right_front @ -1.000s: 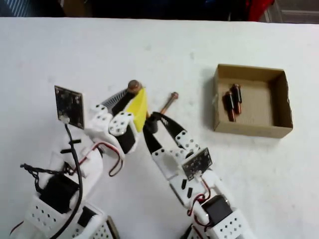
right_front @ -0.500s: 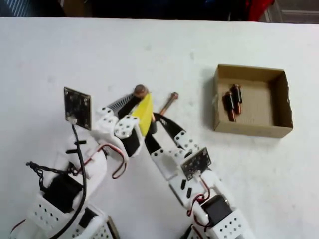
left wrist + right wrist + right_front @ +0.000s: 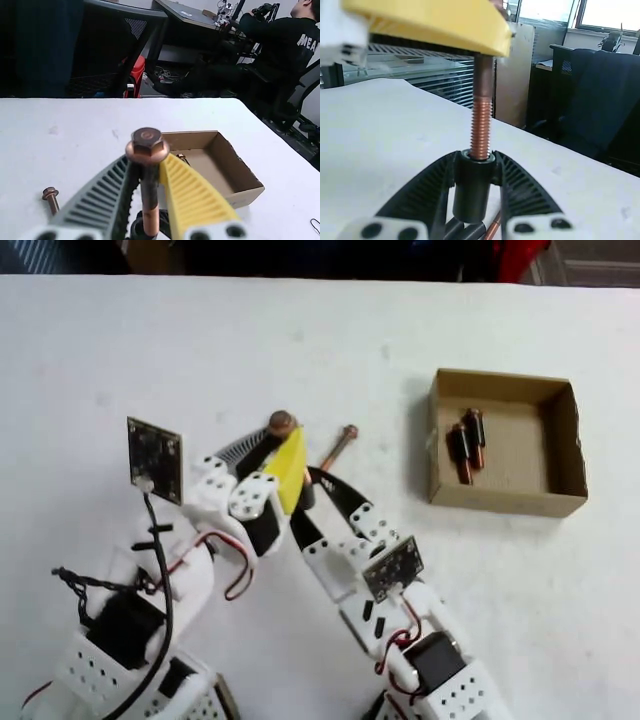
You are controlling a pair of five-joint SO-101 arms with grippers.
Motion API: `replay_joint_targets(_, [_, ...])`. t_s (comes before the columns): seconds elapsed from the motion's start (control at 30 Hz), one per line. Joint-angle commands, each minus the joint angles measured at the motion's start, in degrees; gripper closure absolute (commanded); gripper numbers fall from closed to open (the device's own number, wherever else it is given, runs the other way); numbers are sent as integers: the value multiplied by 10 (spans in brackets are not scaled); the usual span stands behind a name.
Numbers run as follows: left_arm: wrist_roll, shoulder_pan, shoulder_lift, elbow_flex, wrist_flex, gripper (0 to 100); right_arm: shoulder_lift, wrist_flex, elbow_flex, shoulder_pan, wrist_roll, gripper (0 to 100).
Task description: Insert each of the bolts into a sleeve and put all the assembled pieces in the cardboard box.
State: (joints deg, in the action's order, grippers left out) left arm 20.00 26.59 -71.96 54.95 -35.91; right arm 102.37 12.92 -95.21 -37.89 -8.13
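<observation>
Copper-coloured and upright, a bolt (image 3: 146, 146) is clamped just below its head between the grey and yellow fingers of the left tool (image 3: 148, 167), over the middle of the bench (image 3: 300, 330). Its threaded end is seen sitting in the mouth of a black sleeve (image 3: 474, 187). The sleeve is also upright and is clamped between the black fingers of the right tool (image 3: 476, 159), directly beneath the bolt. A second bolt (image 3: 339, 447) is laid flat on the bench just beside the two tools, on the side toward the box (image 3: 505, 502). The box is set well apart on the right arm's side, open at the top. A few assembled pieces (image 3: 468, 443) are gathered inside it, toward the wall nearer the arms.
</observation>
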Motion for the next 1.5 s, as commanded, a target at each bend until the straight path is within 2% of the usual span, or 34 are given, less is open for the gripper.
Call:
replay_joint_targets(0.0, [-15,-17,-8,-2,14,977,7,-15,5,-2,0,981])
replay_joint_targets(0.67, [-18,-18,-9,46,9,977,7,-15,4,0,-1,981])
replay_joint_targets(0.8, [-18,-17,-9,44,-25,977,7,-15,4,14,-1,981])
replay_joint_targets(1.03, [-18,37,-9,46,-67,977,7,-15,5,29,0,981])
replay_joint_targets(1.47, [-19,35,-9,46,-62,976,7,-15,5,32,0,981])
